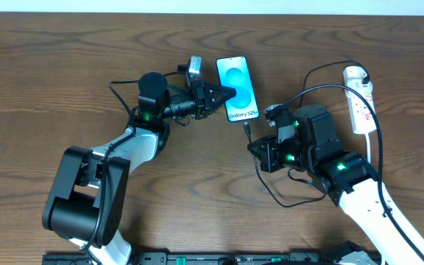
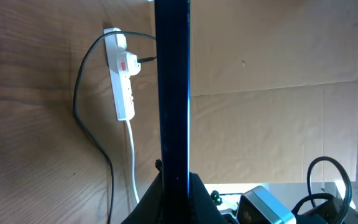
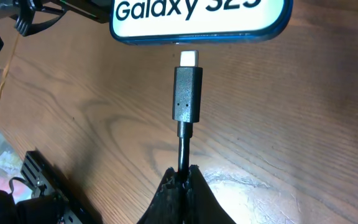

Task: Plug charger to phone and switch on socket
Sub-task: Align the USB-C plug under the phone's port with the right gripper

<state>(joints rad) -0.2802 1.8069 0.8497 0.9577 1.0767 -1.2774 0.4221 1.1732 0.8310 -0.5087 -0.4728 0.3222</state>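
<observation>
Pinching the charger [image 3: 187, 93], the right gripper [image 3: 180, 179] holds its plug just short of the phone [image 3: 197, 18], at its near end. The left gripper [image 1: 229, 93] clamps the phone.

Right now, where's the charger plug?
Right wrist view, centre: the charger plug sits just below the bottom edge of the phone, not seated, cable pinched in the jaws of the right gripper.

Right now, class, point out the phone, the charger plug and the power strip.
phone [image 1: 237, 88], overhead view, middle of the blue screen.
charger plug [image 3: 187, 93], right wrist view, its black housing.
power strip [image 2: 125, 93], left wrist view, white body below red switch.
</observation>
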